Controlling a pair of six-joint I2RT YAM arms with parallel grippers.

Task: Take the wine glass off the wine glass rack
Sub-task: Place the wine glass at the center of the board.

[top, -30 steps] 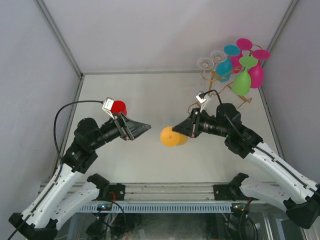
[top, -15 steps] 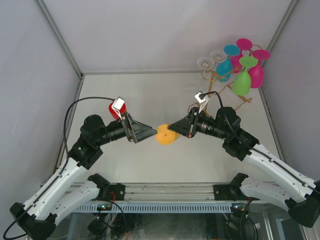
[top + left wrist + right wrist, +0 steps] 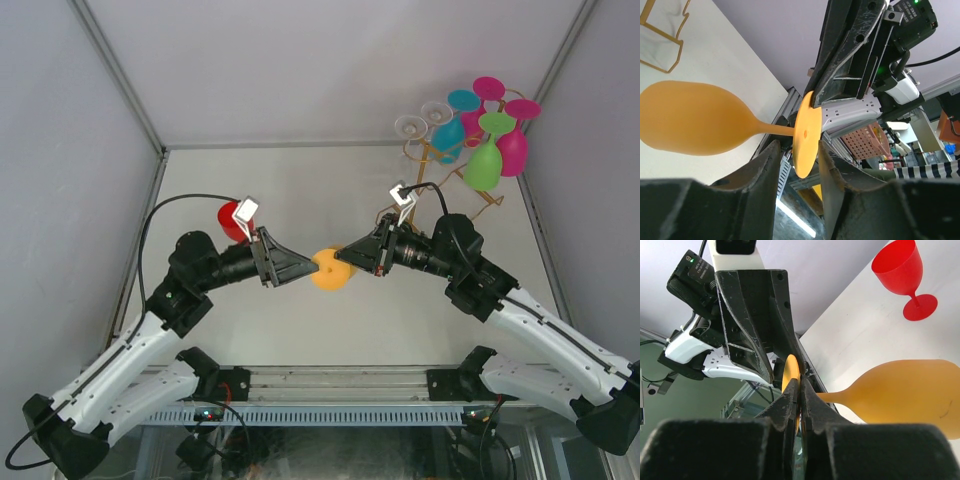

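My right gripper (image 3: 796, 388) is pinched tight on the rim of the orange foot (image 3: 791, 374). My left gripper (image 3: 799, 146) stands part-way open astride the same foot, one finger on each face. A gap shows on at least one side, so I judge it has no hold yet.

The foot belongs to the orange wine glass (image 3: 690, 117), which hangs upside down in the air at the middle of the overhead view. It sits between my two wrists and well apart from the wine glass rack (image 3: 487, 200) at the upper right.

The glass looks like moulded plastic, so I expect it to be light, stiff and hard to break, but smooth and apt to slip. The foot is a thin disc, and a pinch on its edge lets the bowl lever against the pads. Flat pads on both faces hold it more surely, and the stem (image 3: 775, 131) just below it is the other fair place to grip.

The orange bowl looks empty. The red glass (image 3: 897, 270) stands upright on the table, left of middle in the overhead view, and I can see nothing in it. On the rack, the cyan glass (image 3: 448, 135), the green glass (image 3: 483, 165) and the magenta glass (image 3: 512, 150) hang foot-up, so they hold nothing.
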